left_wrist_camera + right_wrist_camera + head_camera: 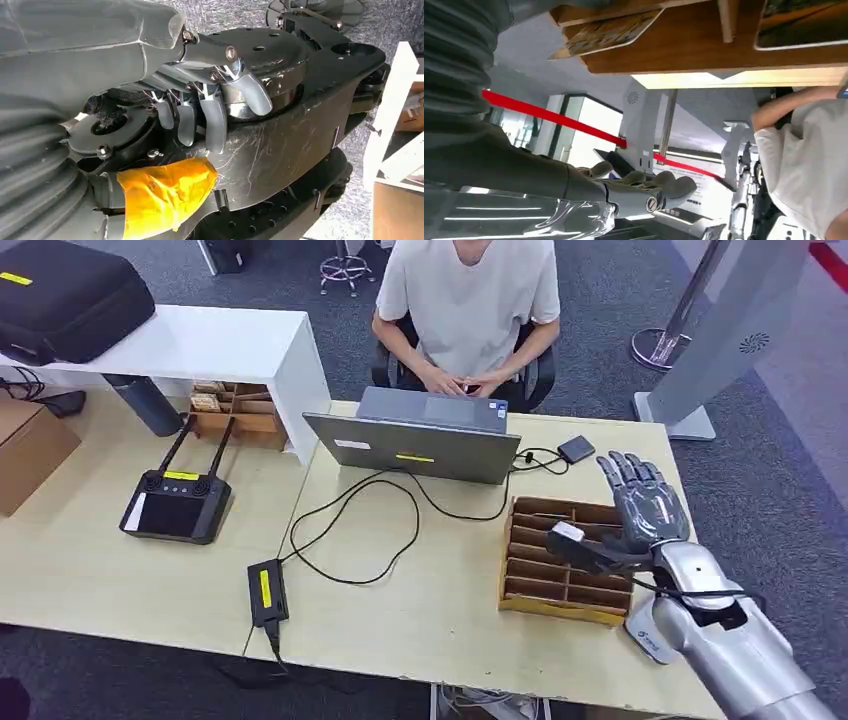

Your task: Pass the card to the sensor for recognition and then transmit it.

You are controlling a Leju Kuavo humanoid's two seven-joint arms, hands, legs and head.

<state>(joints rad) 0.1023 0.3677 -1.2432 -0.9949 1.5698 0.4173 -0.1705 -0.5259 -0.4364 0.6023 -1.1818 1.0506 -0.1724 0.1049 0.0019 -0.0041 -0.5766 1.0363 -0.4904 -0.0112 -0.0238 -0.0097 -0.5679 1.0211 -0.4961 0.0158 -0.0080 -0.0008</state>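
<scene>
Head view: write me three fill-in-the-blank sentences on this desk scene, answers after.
1. The right robot hand is over the wooden ____ organizer.
2. The laptop has its back marked with a ____ sticker.
3. The person sits behind the ____.
Answers: card; yellow; laptop

The table looks like pale, smooth wood. The rack is brown wood with thin slats. The laptop looks like matt grey metal. The right hand is grey with a dull shine, and its arm is shiny silver. The case looks like black cloth. The floor is rough grey carpet. The box is brown cardboard.
</scene>
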